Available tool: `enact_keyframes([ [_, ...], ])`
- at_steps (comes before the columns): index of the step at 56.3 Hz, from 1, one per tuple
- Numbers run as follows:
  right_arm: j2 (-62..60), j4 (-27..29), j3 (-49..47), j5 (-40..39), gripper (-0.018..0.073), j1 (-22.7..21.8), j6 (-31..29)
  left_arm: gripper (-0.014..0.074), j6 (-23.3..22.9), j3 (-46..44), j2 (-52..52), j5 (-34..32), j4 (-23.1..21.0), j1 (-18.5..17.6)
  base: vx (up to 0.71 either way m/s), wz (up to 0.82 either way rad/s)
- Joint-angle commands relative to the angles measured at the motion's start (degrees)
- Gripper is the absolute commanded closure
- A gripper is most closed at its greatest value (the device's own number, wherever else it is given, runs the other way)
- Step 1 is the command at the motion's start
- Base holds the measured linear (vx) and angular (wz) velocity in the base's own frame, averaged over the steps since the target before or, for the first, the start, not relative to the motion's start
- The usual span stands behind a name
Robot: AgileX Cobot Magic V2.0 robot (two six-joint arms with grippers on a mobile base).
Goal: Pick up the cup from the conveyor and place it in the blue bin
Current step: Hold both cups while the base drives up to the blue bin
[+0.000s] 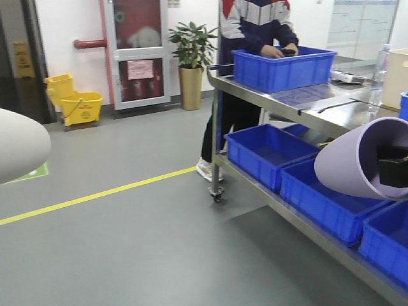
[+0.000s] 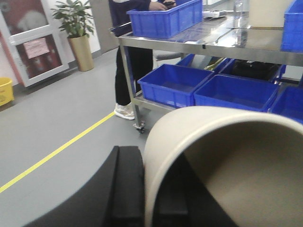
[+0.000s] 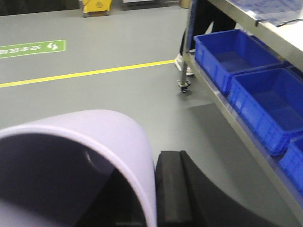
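cream cup (image 2: 222, 161) fills the left wrist view, lying on its side with its mouth toward the lens. the left gripper (image 2: 150, 198) is clamped on its wall: one black finger (image 2: 128, 189) presses the outside and a dark pad sits just inside the rim. the lilac cup (image 3: 94, 137) is carried the same way on the other arm. the right gripper (image 3: 149, 201) is closed on its rim, with a black finger (image 3: 170, 189) touching the outer wall. in the front view a black part shows inside the cup's mouth. both cups hang in the air, well apart from each other, one at each edge of the front view.

below the tools lies a smooth grey floor (image 1: 127, 242), crossed ahead of them by a yellow line (image 1: 95, 196). a green floor sign (image 3: 31, 48) lies beyond that line, ahead and left of the right gripper. ahead and to the right of both grippers stands a steel trolley (image 1: 299, 105) on castors. open blue crates (image 1: 264, 153) sit in a row on its lower shelf, and another blue crate (image 1: 280, 70) rests on top. a person (image 1: 255, 25) in a navy and white jacket stands at the trolley's far end, hands in the top crate. farther ahead, by the white wall, are a potted plant (image 1: 191, 44) and a yellow mop bucket (image 1: 80, 105).
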Motion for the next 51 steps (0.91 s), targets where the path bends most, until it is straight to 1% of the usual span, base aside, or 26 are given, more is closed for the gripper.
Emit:
enact_keyframes([
  [1,-0.99,-0.21,-1.61,-4.96,0.0568,0.04,-0.04,0.0545,-0.15,-1.57,-0.11,-5.03,-1.13,-0.38,0.27,-0.33],
  [21,-0.99,-0.21,-1.61,-4.96,0.0568,0.04,-0.04,0.0545,-0.15,-1.57,-0.11,-5.03,-1.13,-0.38,0.3,-0.18],
  [51,-0.99,-0.21,-1.61,-4.96,0.0568,0.04,-0.04,0.0545,-0.15,-1.57,-0.16,-5.03,-1.13,-0.38,0.36,0.06],
])
